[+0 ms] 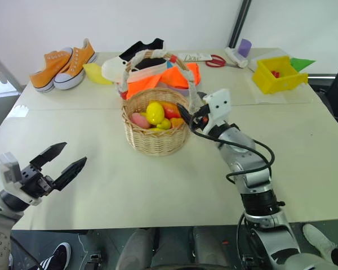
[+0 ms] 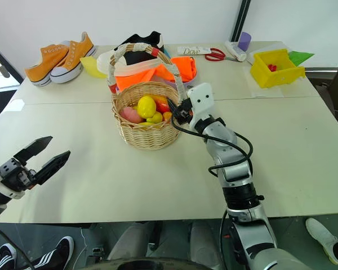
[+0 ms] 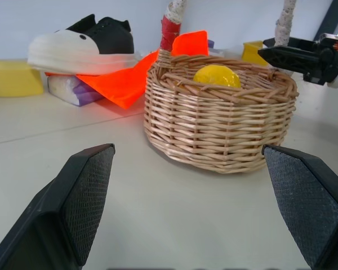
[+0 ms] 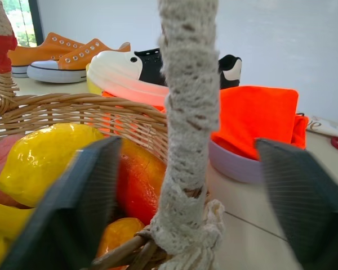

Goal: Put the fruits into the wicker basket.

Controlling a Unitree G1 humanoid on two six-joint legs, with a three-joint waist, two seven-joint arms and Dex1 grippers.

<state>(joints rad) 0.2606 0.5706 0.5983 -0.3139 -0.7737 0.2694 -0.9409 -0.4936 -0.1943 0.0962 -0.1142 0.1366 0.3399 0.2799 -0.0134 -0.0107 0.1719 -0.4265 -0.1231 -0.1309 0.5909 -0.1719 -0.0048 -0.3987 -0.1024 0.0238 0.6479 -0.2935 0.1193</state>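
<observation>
The right tool reaches to the wicker basket at its rim, one finger on each side of the white-wrapped handle where it meets the weave; the fingers stand part open around the handle, and whether they press on it I cannot tell. Inside the basket, just beyond the fingertips, lie the yellow lemon on top, the pink peach beside it toward the robot's left, and other red, orange and yellow fruit pieces packed around them. The basket stands near the middle of the tabletop. The left tool hovers over the near left corner of the tabletop, well apart from the basket, its two black fingers spread wide and holding nothing. Behind the basket, toward the far edge, lie an orange cloth and a black-and-white shoe. A pair of orange sneakers sits at the far left corner, and a yellow plastic bin at the far right corner, with red-handled scissors nearby.
</observation>
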